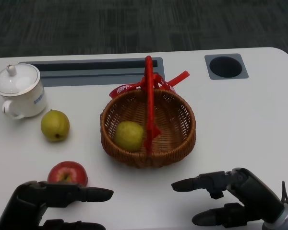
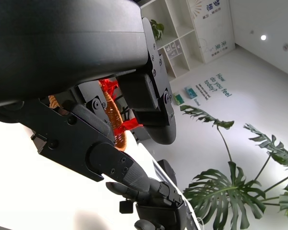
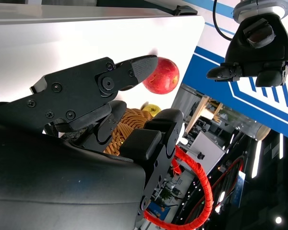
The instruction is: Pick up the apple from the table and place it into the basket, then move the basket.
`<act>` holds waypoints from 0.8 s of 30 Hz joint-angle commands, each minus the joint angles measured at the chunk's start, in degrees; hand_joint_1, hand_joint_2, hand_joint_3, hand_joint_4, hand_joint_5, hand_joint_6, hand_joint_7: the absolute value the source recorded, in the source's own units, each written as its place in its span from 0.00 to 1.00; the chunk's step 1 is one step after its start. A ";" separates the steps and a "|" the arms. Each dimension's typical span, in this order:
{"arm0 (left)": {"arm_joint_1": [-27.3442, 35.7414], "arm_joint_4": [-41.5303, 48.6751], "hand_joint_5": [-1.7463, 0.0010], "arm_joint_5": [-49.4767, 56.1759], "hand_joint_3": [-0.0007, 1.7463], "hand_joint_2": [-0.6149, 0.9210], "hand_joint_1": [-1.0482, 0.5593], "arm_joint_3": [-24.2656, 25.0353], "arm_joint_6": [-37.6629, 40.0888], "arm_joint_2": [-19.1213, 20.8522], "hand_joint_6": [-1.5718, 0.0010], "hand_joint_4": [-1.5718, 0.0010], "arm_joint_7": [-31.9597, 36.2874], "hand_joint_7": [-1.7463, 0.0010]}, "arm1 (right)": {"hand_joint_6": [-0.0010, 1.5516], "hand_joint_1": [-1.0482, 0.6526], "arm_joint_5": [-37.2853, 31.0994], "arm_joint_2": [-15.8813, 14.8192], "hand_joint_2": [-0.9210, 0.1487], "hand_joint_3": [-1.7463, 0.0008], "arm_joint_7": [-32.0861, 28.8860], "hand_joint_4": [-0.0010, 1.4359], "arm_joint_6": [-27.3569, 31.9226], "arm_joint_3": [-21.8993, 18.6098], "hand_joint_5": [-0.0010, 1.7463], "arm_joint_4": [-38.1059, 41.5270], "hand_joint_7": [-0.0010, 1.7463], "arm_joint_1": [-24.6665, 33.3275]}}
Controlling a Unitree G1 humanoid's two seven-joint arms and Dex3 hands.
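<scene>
A red apple (image 1: 67,174) lies on the white table near the front left, just behind my left hand (image 1: 48,203). That hand holds nothing, its fingers apart and reaching right. A brown wicker basket (image 1: 182,136) with a red upright handle (image 1: 149,103) stands mid-table; a yellow-green fruit (image 1: 129,135) lies inside it. My right hand (image 1: 230,199) hovers open in front of the basket, to its right, fingers pointing left. The right wrist view shows the apple (image 3: 161,75) beyond my fingers (image 3: 134,67), the basket (image 3: 129,125) and the left hand (image 3: 254,45) opposite.
A second yellow-green fruit (image 1: 55,125) sits left of the basket, behind the apple. A white lidded mug (image 1: 19,91) stands at the far left. A grey slot (image 1: 91,69) and a round hole (image 1: 225,66) are set into the table's back.
</scene>
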 commanded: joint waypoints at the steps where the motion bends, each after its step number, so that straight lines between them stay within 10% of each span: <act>1: 0.12 0.18 1.00 -0.38 0.00 0.89 0.43 0.14 -0.41 0.64 0.30 0.25 -0.37 1.00 | 0.54 0.37 -0.17 -0.78 0.11 1.00 -0.48 0.63 -0.41 -0.47 0.00 -0.11 0.00 -0.31; 24: 0.06 0.54 1.00 0.59 0.00 0.88 0.43 1.03 -0.73 0.10 0.35 0.31 0.73 1.00 | 0.54 0.37 -0.09 -0.79 0.10 1.00 -0.50 0.64 -0.83 -0.60 0.00 0.91 0.00 -0.69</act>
